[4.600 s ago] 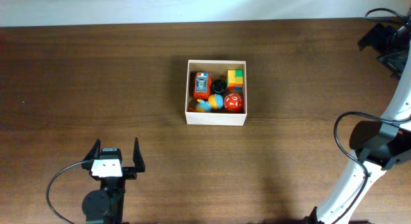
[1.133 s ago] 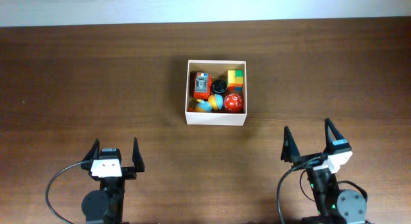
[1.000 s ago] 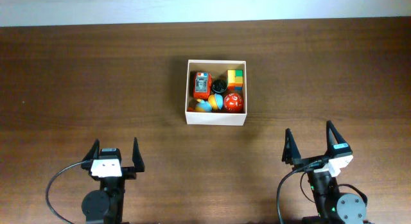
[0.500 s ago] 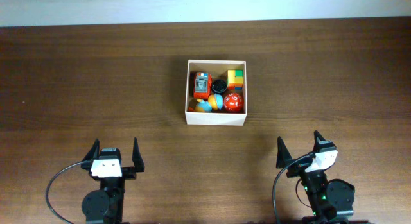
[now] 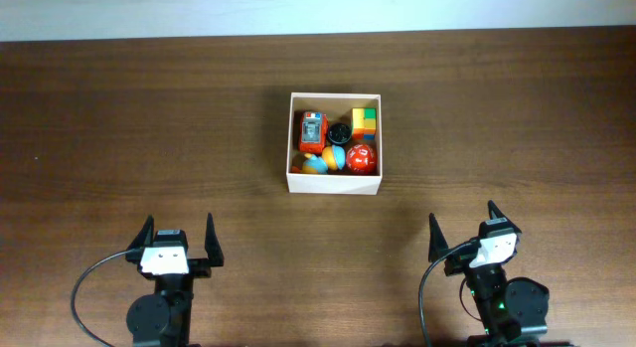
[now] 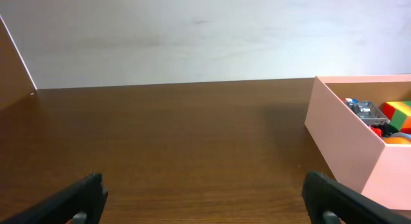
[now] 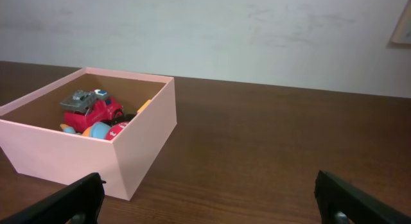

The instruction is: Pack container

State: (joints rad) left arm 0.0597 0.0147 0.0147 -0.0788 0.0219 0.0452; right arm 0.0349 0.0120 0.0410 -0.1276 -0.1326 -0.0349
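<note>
Dark brown wood-grain table fills overhead view, grain running 9 to 3 o'clock. Pale strip of wall along 12 o'clock edge, meeting table's far edge. Wrist views: wall plain, off-white, faintly smudged. Light soft, even; mild sheen on tabletop. Brown panel slants at 9 o'clock, left wrist view. Light-framed edge at 2 o'clock, right wrist view, cut off, unidentifiable.

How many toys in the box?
6 seen: red truck far left, black disc middle, multicolor cube far right, red ball near right, two blue-orange toys near left; others may hide.
</note>
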